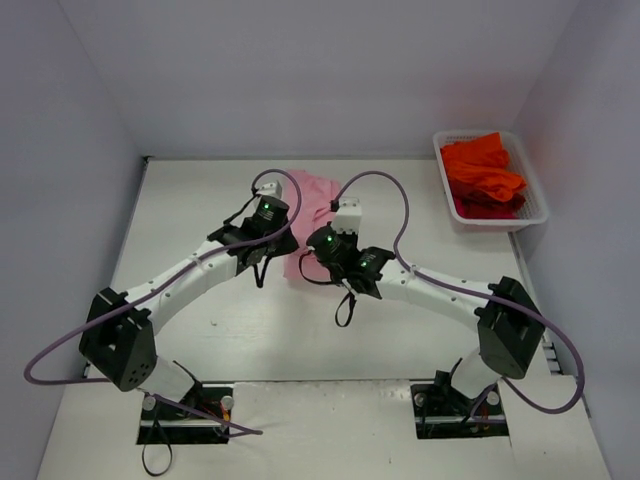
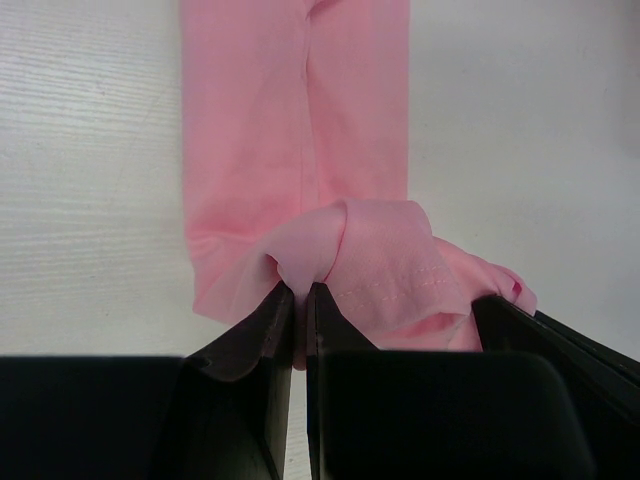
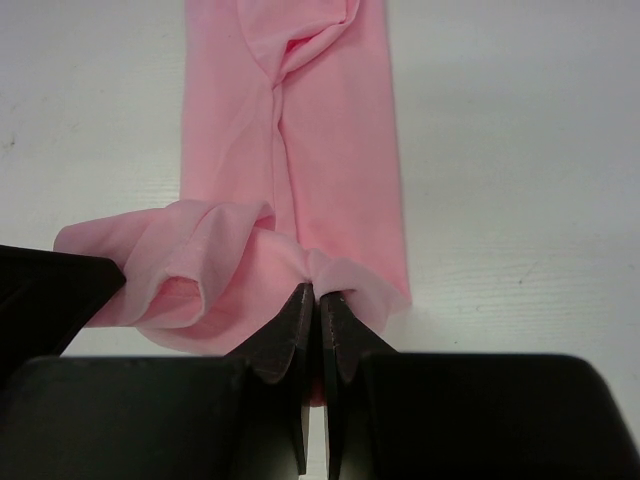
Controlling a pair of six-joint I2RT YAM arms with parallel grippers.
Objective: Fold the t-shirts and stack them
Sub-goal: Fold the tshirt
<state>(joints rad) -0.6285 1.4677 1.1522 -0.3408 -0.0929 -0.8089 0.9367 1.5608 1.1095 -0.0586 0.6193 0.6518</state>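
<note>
The pink t-shirt (image 2: pixel 300 120) lies as a long narrow band at the middle of the white table (image 1: pixel 200 220), its near end lifted and bunched between two robot arms. The left gripper (image 2: pixel 300 295) is pressed together on one near corner of the cloth and the right gripper (image 3: pixel 318 295) is pressed together on the other, with the hem curling in a loose roll between them. The far end of the band rests flat on the table and shows a pucker along its centre line. The orange-red t-shirts (image 1: pixel 485 175) sit heaped in the white mesh basket (image 1: pixel 535 215) at the far right corner, well apart from the work. The step in hand appears to be the crosswise fold of the pink shirt, with the basket's shirts yet to be folded. The next move likely calls for both arms to carry the pinched end forward together, level and at an even pace, keeping the hem taut so that it lands square on the far end before either grip opens.
</note>
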